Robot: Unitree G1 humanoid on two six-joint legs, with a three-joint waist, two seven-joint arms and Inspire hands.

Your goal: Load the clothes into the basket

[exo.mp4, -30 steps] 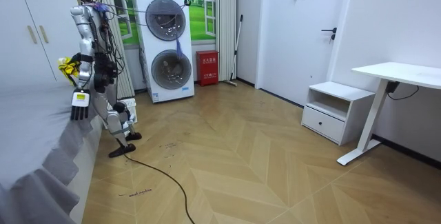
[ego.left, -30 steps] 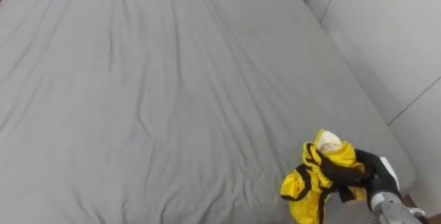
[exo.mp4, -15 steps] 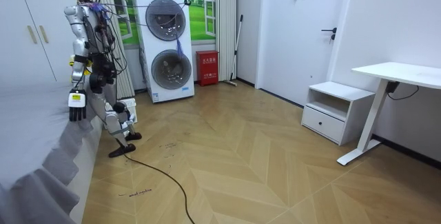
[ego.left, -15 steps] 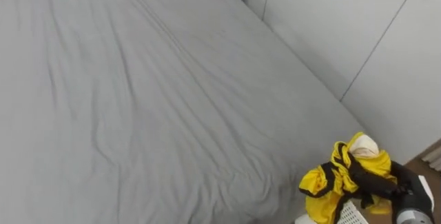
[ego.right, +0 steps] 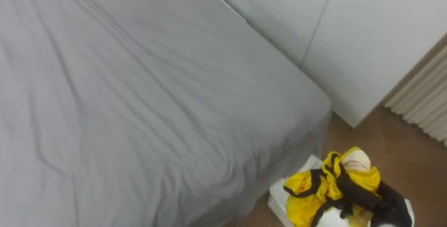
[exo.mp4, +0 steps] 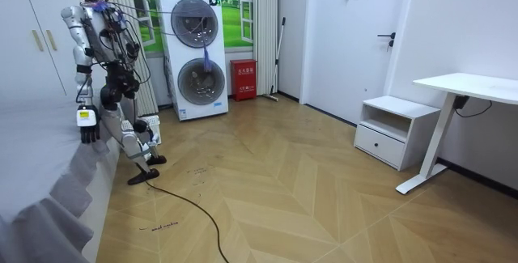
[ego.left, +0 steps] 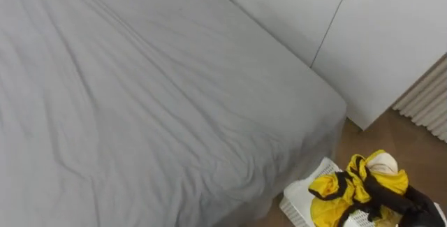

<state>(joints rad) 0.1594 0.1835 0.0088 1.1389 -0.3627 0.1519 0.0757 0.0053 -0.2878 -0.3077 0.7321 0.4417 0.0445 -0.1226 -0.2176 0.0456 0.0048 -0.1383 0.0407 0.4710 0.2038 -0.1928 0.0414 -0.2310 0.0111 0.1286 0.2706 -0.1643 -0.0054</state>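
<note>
Hanging over the basket point(ego.left: 299, 200), the yellow clothes point(ego.left: 347, 187) are pinched in the curled fingers point(ego.left: 383, 193) of the right hand point(ego.left: 411, 203), ready to be dropped.

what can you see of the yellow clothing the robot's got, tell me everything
The yellow garment is a crumpled bundle of bright yellow, thin, slightly shiny-looking fabric with black strips running through it and a pale cream patch at the top. The right hand has its dark fingers curled round it and holds it over the white basket, which stands on the wooden floor by the corner of the grey bed. Whether the cloth touches the basket cannot be told.
</note>
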